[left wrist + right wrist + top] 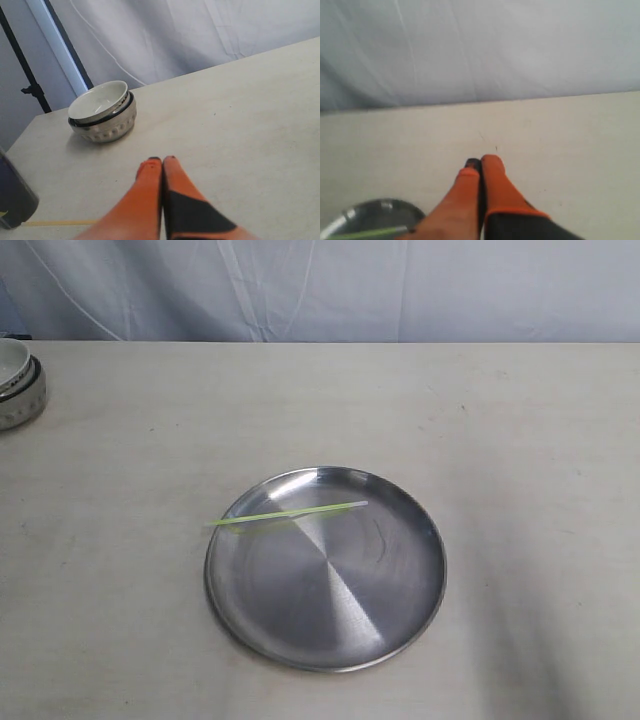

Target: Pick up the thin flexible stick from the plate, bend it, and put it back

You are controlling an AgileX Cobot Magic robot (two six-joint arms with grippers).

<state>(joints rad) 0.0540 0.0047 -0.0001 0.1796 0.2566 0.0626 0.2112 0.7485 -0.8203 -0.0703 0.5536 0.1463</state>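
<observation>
The round steel plate (pixel 330 620) lies on the table near the front middle in the exterior view. The thin pale yellow-green stick (pixel 288 513) rests across its far-left part, one end poking past the rim. Neither arm shows in the exterior view. In the left wrist view my left gripper (pixel 162 160) is shut with nothing in it, above bare table. My right gripper (pixel 481 162) is also shut and empty; the plate's edge (pixel 365 212) and a piece of the stick (pixel 370 233) show beside it.
A white bowl stacked in a metal bowl (pixel 18 385) stands at the far left of the table, also visible as the stacked bowls (pixel 102 111) in the left wrist view. A grey cloth backdrop (pixel 320 285) hangs behind the table. A dark object (pixel 15 197) sits at the table's corner.
</observation>
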